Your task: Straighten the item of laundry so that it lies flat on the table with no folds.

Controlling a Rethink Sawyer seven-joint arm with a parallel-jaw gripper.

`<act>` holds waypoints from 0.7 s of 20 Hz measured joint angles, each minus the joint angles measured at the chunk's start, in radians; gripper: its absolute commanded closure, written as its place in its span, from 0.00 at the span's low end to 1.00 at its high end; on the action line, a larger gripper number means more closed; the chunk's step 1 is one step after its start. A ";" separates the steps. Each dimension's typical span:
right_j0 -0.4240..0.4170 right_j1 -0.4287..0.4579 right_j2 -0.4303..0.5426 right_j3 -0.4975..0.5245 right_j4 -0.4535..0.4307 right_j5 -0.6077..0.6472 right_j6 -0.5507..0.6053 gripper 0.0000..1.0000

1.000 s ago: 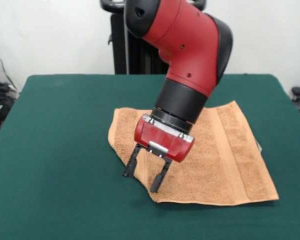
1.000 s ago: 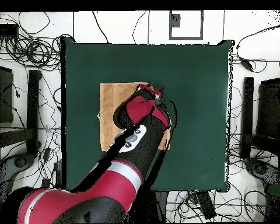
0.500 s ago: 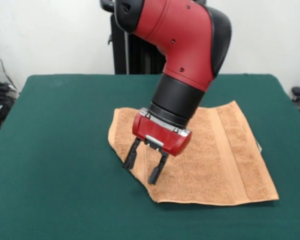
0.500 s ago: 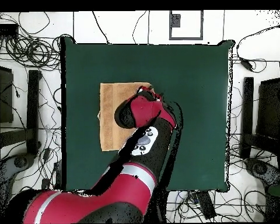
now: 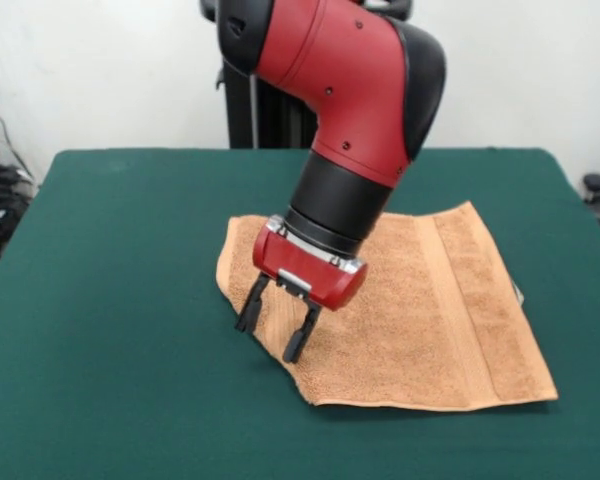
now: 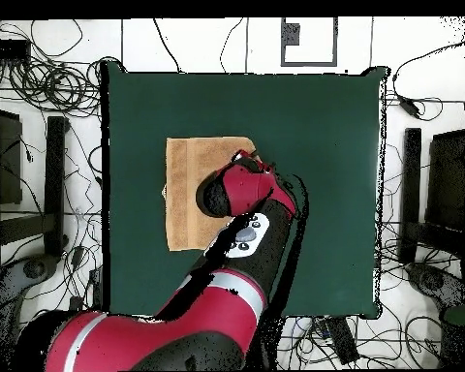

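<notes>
The item of laundry (image 5: 430,310), an orange-tan towel, lies spread on the green table (image 5: 110,300), with a woven band running near its right end. Its near left side runs as a slanted edge rather than a square corner. My gripper (image 5: 270,338) hangs open, tilted, with its two black fingers (image 5: 248,318) straddling that slanted edge just above the cloth and holding nothing. In the overhead view the arm (image 6: 238,242) covers the right part of the towel (image 6: 188,194), and the fingers cannot be made out there.
The table (image 6: 324,116) extends well beyond the towel on every side. Cables (image 6: 43,87) and dark stands (image 6: 54,184) crowd the floor around it. The black pedestal column (image 5: 242,95) rises behind the far edge.
The gripper has shifted left in the front view and a little farther back along the towel's slanted edge, still open. The towel has not moved.
</notes>
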 measured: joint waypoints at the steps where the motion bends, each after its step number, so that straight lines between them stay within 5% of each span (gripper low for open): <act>1: 0.000 0.001 0.000 0.000 0.000 0.000 0.000 0.00; 14: -0.016 0.002 0.061 0.011 0.065 0.000 0.000 0.00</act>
